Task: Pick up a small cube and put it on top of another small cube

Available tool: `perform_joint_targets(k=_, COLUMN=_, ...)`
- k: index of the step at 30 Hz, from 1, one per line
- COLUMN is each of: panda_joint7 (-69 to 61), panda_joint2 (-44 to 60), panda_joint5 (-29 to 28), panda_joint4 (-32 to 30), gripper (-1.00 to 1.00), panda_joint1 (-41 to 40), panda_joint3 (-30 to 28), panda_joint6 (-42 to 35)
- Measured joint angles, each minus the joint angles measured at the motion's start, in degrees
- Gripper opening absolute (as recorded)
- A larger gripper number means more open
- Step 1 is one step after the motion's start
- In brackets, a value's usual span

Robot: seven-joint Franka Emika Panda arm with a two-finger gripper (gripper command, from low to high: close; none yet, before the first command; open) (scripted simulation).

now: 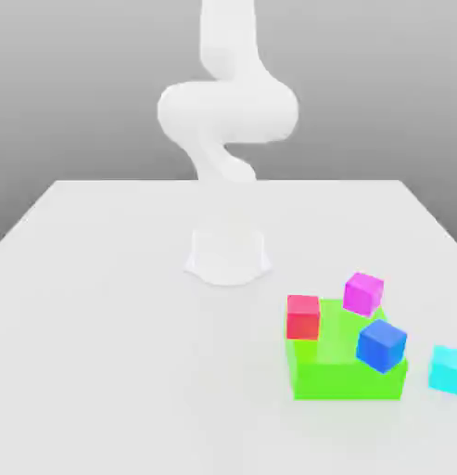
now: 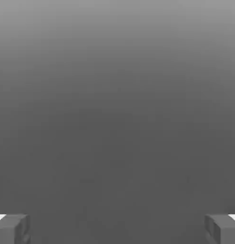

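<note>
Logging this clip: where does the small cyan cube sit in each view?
Exterior view: the small cyan cube rests on the table at the exterior view's right edge, just clear of the green block.
Hand view: two fingers, spread wide, against plain grey.
Shared landmark: the white arm, which bears those fingers.

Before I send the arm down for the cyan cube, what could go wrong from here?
1. The cyan cube sits near the exterior view's right edge; a nudge could knock it out of that view.
2. The green block stands close beside it, so an open finger might clip that block.
3. The blue cube, red cube and magenta cube crowd the green block; placing on one may disturb its neighbours.
</note>
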Motion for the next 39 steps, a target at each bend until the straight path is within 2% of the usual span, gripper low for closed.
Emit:
perform_joint_targets(k=9, panda_joint7=-10.46, panda_joint2=19.01, panda_joint5=3.59, panda_joint4=-3.52, gripper=0.0, panda_joint1=10.53, panda_joint3=3.94, panda_joint6=7.87)
perform_joint_targets(k=16, panda_joint7=-16.1, panda_joint2=33.51, panda_joint5=3.05, panda_joint4=-6.25, gripper=0.0, panda_joint1=16.91, panda_joint3=9.08, panda_joint6=14.0)
perform_joint_targets(k=20, panda_joint7=-17.35, panda_joint2=41.93, panda_joint5=-0.02, panda_joint4=-7.83, gripper=0.0, panda_joint1=22.34, panda_joint3=11.59, panda_joint6=17.57)
perform_joint_targets(k=25, panda_joint7=-16.6, panda_joint2=52.57, panda_joint5=-7.05, panda_joint4=-9.71, gripper=0.0, panda_joint1=27.17, panda_joint3=12.07, panda_joint6=21.76)
perform_joint_targets(k=30, panda_joint7=-13.44, panda_joint2=62.98, panda_joint5=-12.52, panda_joint4=-8.29, gripper=0.0, panda_joint1=31.36, panda_joint3=8.29, panda_joint6=28.98)
perform_joint_targets(k=31, panda_joint7=-12.91, panda_joint2=64.72, panda_joint5=-13.21, panda_joint4=-7.92, gripper=-1.0, panda_joint1=31.94, panda_joint3=7.56, panda_joint6=30.31)
perform_joint_targets(k=39, panda_joint7=-13.11, panda_joint2=63.68, panda_joint5=-12.99, panda_joint4=-8.16, gripper=-1.0, panda_joint1=31.54, panda_joint3=8.07, panda_joint6=29.46)
